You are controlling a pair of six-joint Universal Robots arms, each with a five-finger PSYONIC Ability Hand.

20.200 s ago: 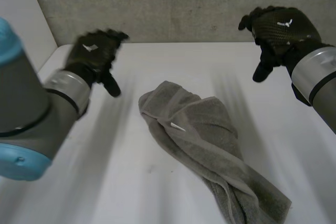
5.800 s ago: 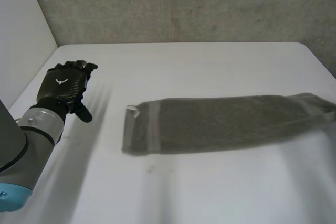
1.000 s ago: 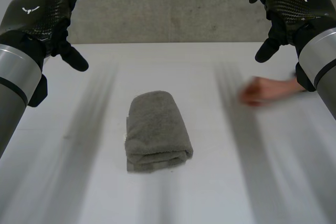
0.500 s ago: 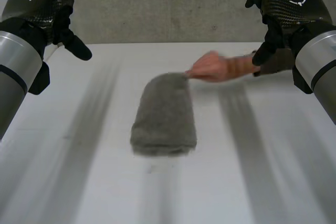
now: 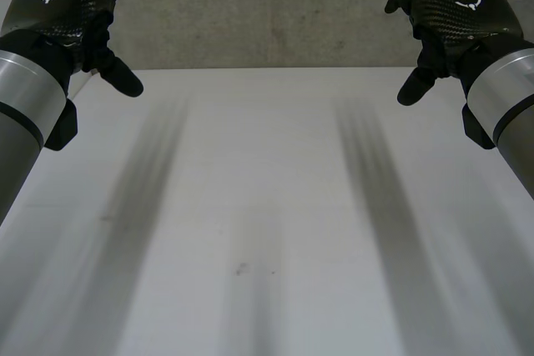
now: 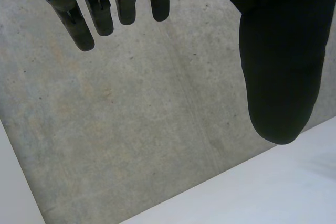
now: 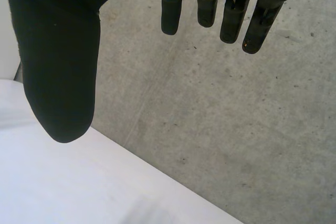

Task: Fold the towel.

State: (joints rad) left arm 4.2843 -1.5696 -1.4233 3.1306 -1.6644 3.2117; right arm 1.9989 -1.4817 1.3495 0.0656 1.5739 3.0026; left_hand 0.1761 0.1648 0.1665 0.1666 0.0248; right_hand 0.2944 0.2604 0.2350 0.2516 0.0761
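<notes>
My left hand [image 5: 67, 14] hangs raised above the table's far left, fingers straight and relaxed, holding nothing. Its own wrist view has the fingers [image 6: 86, 14] and thumb [image 6: 278, 66] spread apart against the wall. My right hand [image 5: 450, 27] is raised the same way above the far right, open and empty. In the right wrist view its fingers [image 7: 231, 9] and thumb [image 7: 63, 66] stand apart too. The white table [image 5: 267, 206] lies bare between the two hands, with no towel on it.
A grey concrete wall [image 5: 275, 6] stands along the table's far edge. A white side panel [image 6: 13, 182] shows beside the left hand.
The folded grey towel lay mid-table a second ago. A person's hand reached in from the right, took hold of it and carried it off. My hands barely moved.
</notes>
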